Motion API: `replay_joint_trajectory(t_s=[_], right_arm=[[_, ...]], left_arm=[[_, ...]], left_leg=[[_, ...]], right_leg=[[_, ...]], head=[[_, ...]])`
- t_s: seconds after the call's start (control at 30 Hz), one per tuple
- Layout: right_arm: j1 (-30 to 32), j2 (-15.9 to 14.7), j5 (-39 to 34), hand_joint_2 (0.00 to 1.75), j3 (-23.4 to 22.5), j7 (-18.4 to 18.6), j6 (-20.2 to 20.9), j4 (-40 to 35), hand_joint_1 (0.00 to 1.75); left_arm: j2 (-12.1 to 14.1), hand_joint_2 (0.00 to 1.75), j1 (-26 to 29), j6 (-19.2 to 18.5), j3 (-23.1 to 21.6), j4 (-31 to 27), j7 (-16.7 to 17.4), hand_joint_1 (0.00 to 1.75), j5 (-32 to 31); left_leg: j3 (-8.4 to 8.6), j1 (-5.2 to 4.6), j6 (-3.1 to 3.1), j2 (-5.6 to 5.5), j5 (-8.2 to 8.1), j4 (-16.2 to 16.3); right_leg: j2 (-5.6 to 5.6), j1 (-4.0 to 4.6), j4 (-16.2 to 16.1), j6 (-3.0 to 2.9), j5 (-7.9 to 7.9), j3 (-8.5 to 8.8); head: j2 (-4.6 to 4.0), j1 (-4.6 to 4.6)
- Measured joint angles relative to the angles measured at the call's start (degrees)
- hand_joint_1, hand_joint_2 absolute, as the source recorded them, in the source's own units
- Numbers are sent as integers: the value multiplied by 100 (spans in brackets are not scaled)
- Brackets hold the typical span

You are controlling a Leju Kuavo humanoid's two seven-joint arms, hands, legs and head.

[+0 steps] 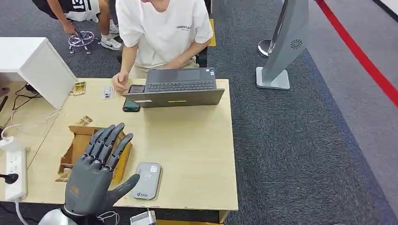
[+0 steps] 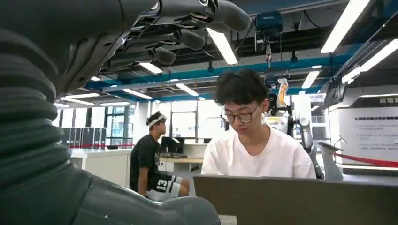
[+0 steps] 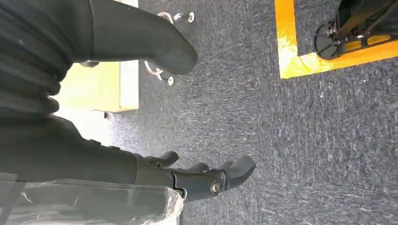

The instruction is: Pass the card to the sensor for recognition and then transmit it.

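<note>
Left hand (image 1: 96, 168) hovers tilted upward over the cardboard box (image 1: 75, 136), back to the head camera. Its fingers are stretched and fanned toward 12 o'clock, the thumb out toward 2 o'clock. We see nothing in it from the head view, and the left wrist view shows bare fingertips against the ceiling, so it has hold of nothing. The hand hides most of the box's inside, so we cannot tell what lies there.

One patterned card (image 1: 84, 121) pokes out at the box's 12 o'clock edge, and another card corner (image 1: 63, 176) at its 7 o'clock corner is half covered. Two far cards (image 1: 78, 88) lie at 11 o'clock near the person's hand (image 1: 120, 82); their print is too small to read.

The grey sensor (image 1: 148, 179) lies flat at 4 o'clock of the hand, just beside the thumb tip and close to the near table edge (image 1: 187, 206).

The right hand (image 3: 206, 180) hangs over grey carpet, fingers loosely extended and holding nothing.

The laptop (image 1: 180, 89) and phone (image 1: 131, 105) crowd the 12 o'clock edge. Bare tabletop lies between them and the sensor, widest toward 2 o'clock. A power strip (image 1: 15, 171) sits at 9 o'clock.
</note>
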Motion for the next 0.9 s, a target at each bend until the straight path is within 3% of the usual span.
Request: replay_joint_trajectory(t_s=[0.23,0.3,0.47,0.63,0.9], right_arm=[[11,0,57,175,31,4,26,-41,0],[30,0,72,175,57,-4,37,-48,0],[92,2,70,175,168,-74,28,-70,0],[116,2,55,175,247,-118,-53,-63,0],[135,2,39,175,291,-136,-59,-61,0]], left_arm=[[205,175,122,35,-140,6,-102,0,168],[326,175,181,269,-217,50,-197,0,203],[949,175,394,1369,-456,493,-317,0,457],[1484,175,582,2167,-673,986,-72,0,474],[1847,175,679,2304,-787,1336,2,0,474]], left_leg=[[4,0,0,-1,0,0],[3,0,0,-2,0,0],[9,2,-6,1,-5,-1],[9,8,-12,-1,-9,-2],[10,7,-12,-2,-9,-2]], right_leg=[[-1,0,0,0,0,6],[-2,0,0,0,0,6],[2,2,1,-5,-4,7],[-1,9,1,-10,-10,4],[-3,8,1,-10,-10,15]], head=[[0,2],[0,2],[0,-7],[0,0],[0,0]])
